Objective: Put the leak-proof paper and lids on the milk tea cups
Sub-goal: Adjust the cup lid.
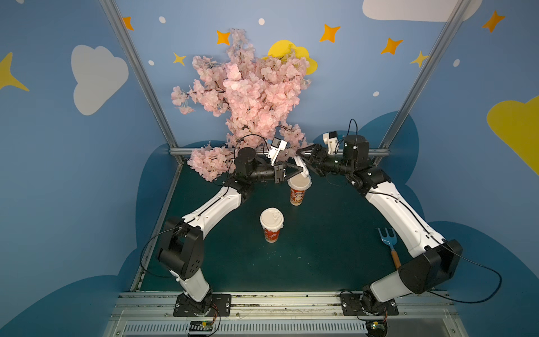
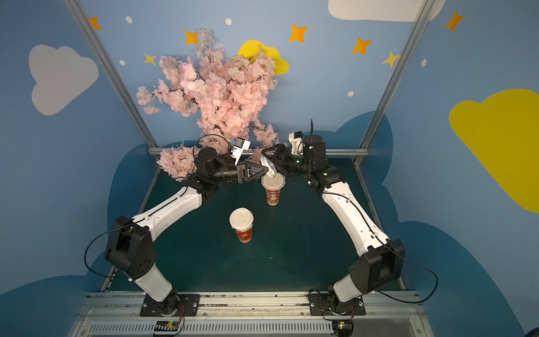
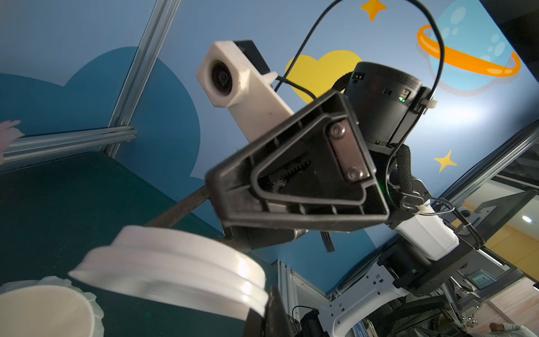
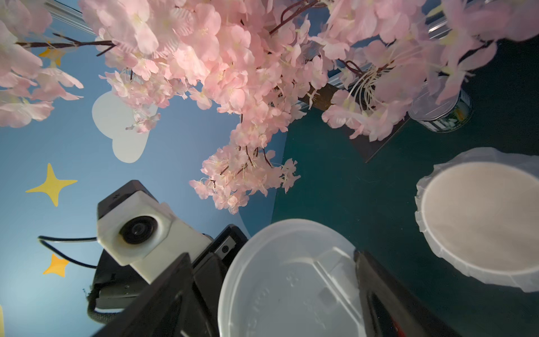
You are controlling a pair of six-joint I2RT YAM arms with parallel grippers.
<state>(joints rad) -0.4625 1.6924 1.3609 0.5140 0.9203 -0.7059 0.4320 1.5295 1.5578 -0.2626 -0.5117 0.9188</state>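
Setting: booth with blue walls painted with clouds and stars. Dark green bench [image 1: 320,248], with a pink blossom tree [image 1: 250,96] at the back.

- left hand [image 1: 301,171]: pressed together on the rim of a white plastic lid [image 1: 302,167]. The lid hangs steeply tilted, close to edge-on in both top views.
- right hand [image 1: 304,161]: spread, with one jaw on either side of the same lid. The right wrist view shows a gap beside one jaw, so it does not appear to be gripping.
- far cup [image 1: 298,194]: upright, just below the lid's lower edge and slightly toward the robot.
- leak-proof paper [image 4: 481,221]: lies flat across the far cup's mouth, its pleated edge draped down over the rim wherever the rim shows.
- near cup [image 1: 271,233]: upright, well apart from both hands on the robot's side, and capped by a second lid [image 1: 271,218]. Whether there is paper beneath that lid cannot be told.
- governing relation (judgement): the papered mouth faces straight up while the held lid faces sideways. The left hand, which carries the lid, would have to level it over the cup and lower it without dragging the paper's edge.
- sundries: a blue fork [image 1: 389,242] beside the right arm, and a small can [image 4: 443,111] under the blossoms.
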